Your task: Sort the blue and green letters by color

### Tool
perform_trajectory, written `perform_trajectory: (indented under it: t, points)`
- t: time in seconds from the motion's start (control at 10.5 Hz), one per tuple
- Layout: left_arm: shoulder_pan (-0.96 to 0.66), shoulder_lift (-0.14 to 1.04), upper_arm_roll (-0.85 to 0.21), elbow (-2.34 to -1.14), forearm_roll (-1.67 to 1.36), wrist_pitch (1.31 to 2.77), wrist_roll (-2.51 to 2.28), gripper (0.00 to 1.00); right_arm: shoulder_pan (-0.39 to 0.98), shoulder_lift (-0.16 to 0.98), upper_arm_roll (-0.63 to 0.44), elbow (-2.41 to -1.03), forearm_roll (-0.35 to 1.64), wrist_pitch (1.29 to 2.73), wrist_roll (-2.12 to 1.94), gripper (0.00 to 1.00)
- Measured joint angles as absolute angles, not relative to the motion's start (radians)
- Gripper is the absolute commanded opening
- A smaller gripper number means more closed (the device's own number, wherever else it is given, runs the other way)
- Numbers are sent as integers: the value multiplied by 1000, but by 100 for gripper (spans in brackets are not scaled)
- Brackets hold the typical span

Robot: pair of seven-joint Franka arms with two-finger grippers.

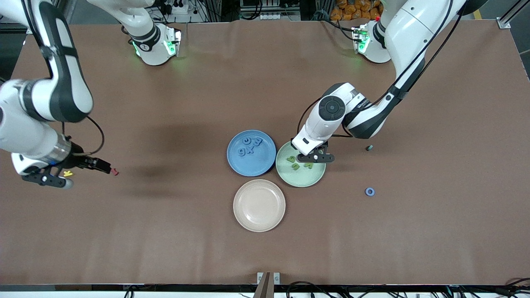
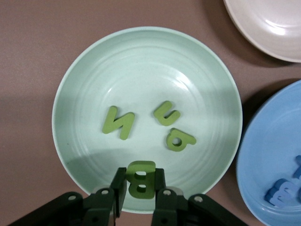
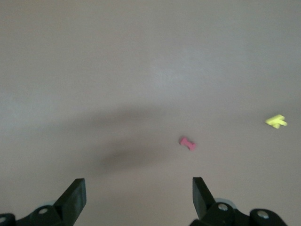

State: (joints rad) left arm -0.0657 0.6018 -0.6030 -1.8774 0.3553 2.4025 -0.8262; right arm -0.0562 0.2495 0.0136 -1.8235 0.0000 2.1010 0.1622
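My left gripper [image 1: 315,157] is over the green plate [image 1: 304,179] and is shut on an olive green letter B [image 2: 141,181], held above the plate's rim [image 2: 70,84]. Three more green letters [image 2: 118,123] lie in that plate. The blue plate [image 1: 238,163] beside it holds several periwinkle blue letters [image 1: 248,147], which also show in the left wrist view [image 2: 282,193]. A blue letter O [image 1: 369,191] lies on the table toward the left arm's end. My right gripper [image 1: 47,180] is open and empty above the table at the right arm's end, where it is moving.
An empty beige plate [image 1: 259,205] lies nearer the front camera than the other two plates. A dark red letter [image 1: 115,171] and a yellow letter [image 1: 67,174] lie near my right gripper. A small dark piece [image 1: 369,147] lies beside the green plate.
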Motion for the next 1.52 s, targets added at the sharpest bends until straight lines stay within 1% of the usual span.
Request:
perform_trajectory:
  t: [0.09,0.28,0.38,0.47,0.57,0.76,0.85,1.04,1.14,1.33,1.52]
  points:
    - [-66,608,-602,-1868,356,2403,-826,100,-52,202,2,-1796,-13,2003,162,100]
    - [-66,611,-601,-1840,393,2403,-827,100,-42,150,-19,-1645,-24,1731,158,100]
    - [-65,611,-600,-1814,402,2403,-827,100,-32,138,-23,-1564,-24,1636,158,100]
    - [-62,609,-598,-1785,405,2403,-827,100,-20,131,-24,-1503,-24,1576,158,100]
    - [-54,602,-597,-1761,410,2402,-827,100,-10,124,-24,-1464,-24,1548,159,100]
    - [-13,560,-594,-1731,418,2382,-752,100,1,106,-30,-1436,-25,1541,159,100]
    - [29,530,-595,-1717,418,2346,-684,100,25,96,-59,-1426,-25,1541,159,100]
    - [95,483,-596,-1665,418,2218,-552,100,57,61,-107,-1419,-24,1515,159,100]
    - [109,466,-597,-1623,418,2132,-461,100,59,52,-109,-1419,-23,1487,159,100]
    - [148,440,-598,-1525,372,1961,-328,100,64,59,-109,-1423,-23,1479,159,100]
    - [246,386,-613,-1471,292,1885,-266,100,63,66,-101,-1423,-23,1490,159,100]
